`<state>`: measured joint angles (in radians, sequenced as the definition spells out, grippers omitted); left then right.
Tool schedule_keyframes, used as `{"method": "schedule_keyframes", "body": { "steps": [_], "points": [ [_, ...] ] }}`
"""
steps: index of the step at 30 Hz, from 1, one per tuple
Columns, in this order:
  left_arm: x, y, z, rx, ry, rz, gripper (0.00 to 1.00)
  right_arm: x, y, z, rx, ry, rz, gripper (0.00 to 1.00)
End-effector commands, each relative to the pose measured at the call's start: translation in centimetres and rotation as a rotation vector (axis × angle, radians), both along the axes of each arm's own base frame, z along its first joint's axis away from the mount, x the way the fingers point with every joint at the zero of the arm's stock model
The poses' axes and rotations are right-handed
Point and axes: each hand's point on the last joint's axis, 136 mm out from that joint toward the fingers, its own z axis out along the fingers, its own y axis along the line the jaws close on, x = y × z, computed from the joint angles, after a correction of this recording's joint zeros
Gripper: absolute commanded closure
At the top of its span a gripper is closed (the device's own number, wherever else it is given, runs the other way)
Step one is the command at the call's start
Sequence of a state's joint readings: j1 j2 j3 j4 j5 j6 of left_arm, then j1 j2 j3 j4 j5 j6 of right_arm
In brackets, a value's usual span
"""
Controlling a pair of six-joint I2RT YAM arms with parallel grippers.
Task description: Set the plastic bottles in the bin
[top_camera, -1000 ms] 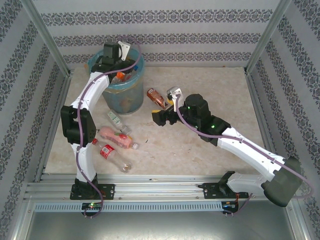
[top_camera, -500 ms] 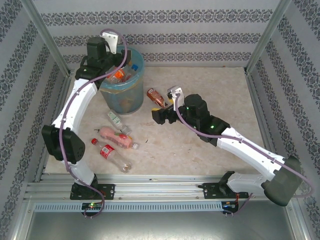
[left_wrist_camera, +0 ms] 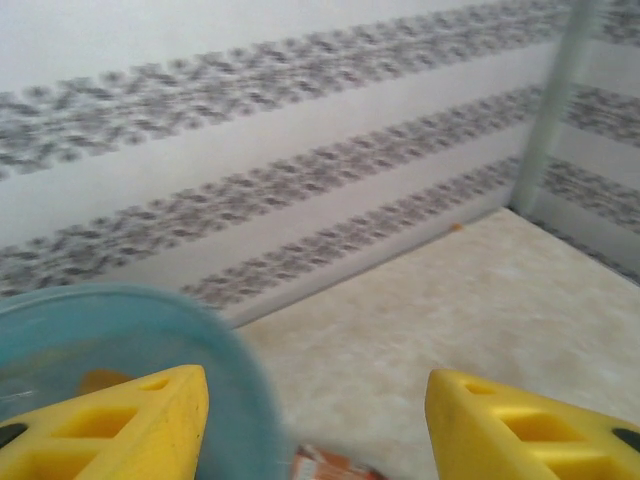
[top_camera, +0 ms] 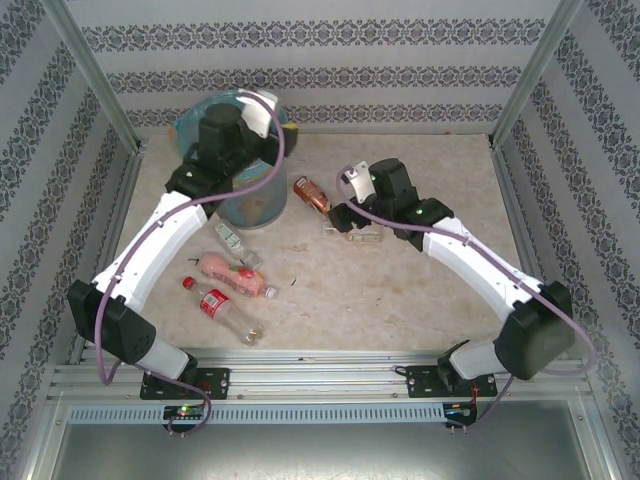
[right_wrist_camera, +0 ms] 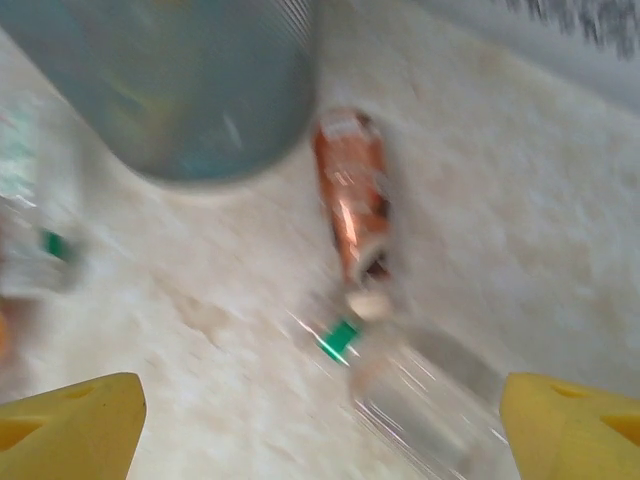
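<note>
Near the desk's (top_camera: 420, 300) front edge, a pink bottle (top_camera: 232, 272) and a red-labelled bottle (top_camera: 215, 302) lie to the left, with open room to the right. Mid-desk, the right tool (right_wrist_camera: 320, 430), jaws wide and empty, hangs over a clear bottle (right_wrist_camera: 430, 395). Its wrist view shows that bottle's green cap just beside an orange bottle (right_wrist_camera: 352, 200). At the far left, the left tool (left_wrist_camera: 315, 430), parted and empty, hovers at the rim of the bin (left_wrist_camera: 120, 310).

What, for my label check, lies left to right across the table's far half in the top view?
bin → orange bottle → clear bottle
</note>
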<state>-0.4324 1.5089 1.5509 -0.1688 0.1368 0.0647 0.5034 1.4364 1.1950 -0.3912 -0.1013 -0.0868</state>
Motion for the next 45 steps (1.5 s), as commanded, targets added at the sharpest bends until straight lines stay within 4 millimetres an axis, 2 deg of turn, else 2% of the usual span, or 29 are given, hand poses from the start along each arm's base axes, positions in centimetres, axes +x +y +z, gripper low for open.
{"method": "schedule_keyframes", "body": {
  "steps": [1,4,7,11,14,17,26,41,45],
  "points": [
    [-2.1,-2.7,0.4,-0.009,-0.077,-0.088,0.40,-1.2,-1.6,-4.8,-0.118,0.119,0.098,0.07],
    [-3.9,-5.6,-1.4,-0.053,-0.056,-0.193,0.40,-1.5,-1.9,-7.5,-0.179,0.164,0.150,0.04],
    [-5.6,-7.8,-3.2,-0.089,-0.026,-0.253,0.40,-1.6,-1.8,-9.0,-0.183,0.208,0.188,0.04],
    [-7.6,-9.4,-4.9,-0.075,0.022,-0.335,0.37,-1.8,-2.6,-11.2,-0.215,0.253,0.215,0.05],
    [-7.6,-8.2,-4.2,-0.029,-0.009,-0.287,0.35,-1.8,-3.4,-13.0,-0.263,0.289,0.219,0.06],
    [-7.2,-6.8,-3.0,0.006,-0.067,-0.220,0.34,-1.5,-3.8,-13.9,-0.282,0.307,0.211,0.06],
    [-7.3,-6.2,-2.5,0.042,-0.094,-0.210,0.32,0.5,-4.7,-16.2,-0.376,0.309,0.174,0.04],
    [-7.7,-4.7,-0.7,0.042,-0.132,-0.170,0.30,3.7,-3.7,-14.2,-0.388,0.230,0.245,0.02],
    [-7.6,-4.3,-0.8,0.049,-0.142,-0.152,0.29,4.5,-2.6,-14.2,-0.300,0.235,0.286,0.02]
  ]
}}
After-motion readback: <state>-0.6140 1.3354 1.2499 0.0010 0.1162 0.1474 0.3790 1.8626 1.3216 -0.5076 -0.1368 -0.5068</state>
